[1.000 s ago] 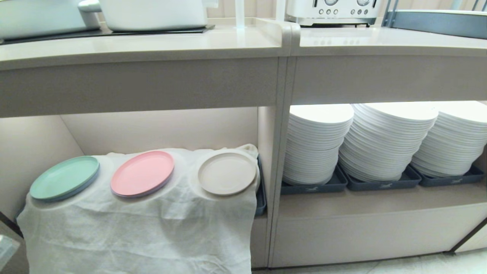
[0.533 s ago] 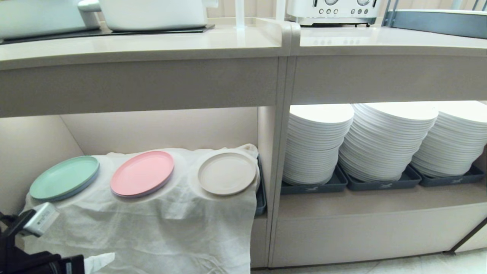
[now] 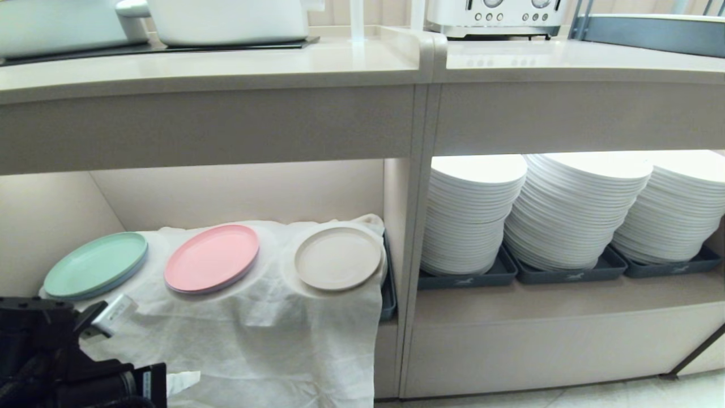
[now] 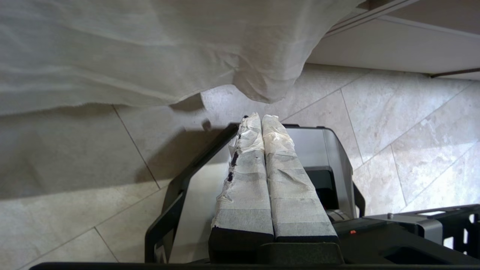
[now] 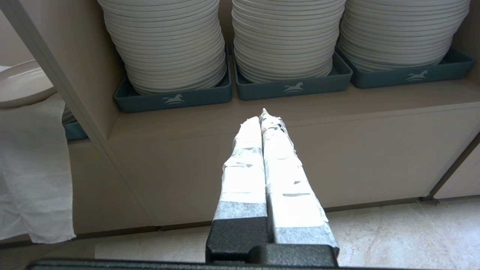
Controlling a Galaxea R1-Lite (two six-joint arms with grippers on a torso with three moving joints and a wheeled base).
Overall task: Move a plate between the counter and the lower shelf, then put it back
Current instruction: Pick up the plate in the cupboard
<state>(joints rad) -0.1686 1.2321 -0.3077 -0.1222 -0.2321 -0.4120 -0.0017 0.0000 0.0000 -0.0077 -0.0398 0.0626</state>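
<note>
Across the top of the head view runs the long pale bench [image 3: 215, 68] with its thick front edge, and a black panel is set in its top at the far left. Under it is the lower shelf [image 3: 238, 192], a bay with beige walls. A wrinkled white cloth [image 3: 255, 340] covers the shelf and hangs down over its front. In the next bay to the right, three tall stacks of white plates [image 3: 572, 209] stand in dark trays [image 3: 470, 277]. On the cloth three plates lie in a row: a green plate [image 3: 96, 265] at the left, a pink plate [image 3: 212, 258] in the middle, and the cream plate [image 3: 338, 258] at the right, near the dividing wall. The cream plate lies flat, apart from the pink one, and no pincer touches it. The left arm shows at the lower left corner of the head view, in front of the hanging cloth and below the green plate. Its left pincer [image 4: 261, 118] has the two taped fingers pressed together with nothing between them, over the tiled floor [image 4: 405, 123] just beside the cloth's hem. The right pincer [image 5: 263, 116] is also closed and empty, in front of the bay with the white stacks.
</note>
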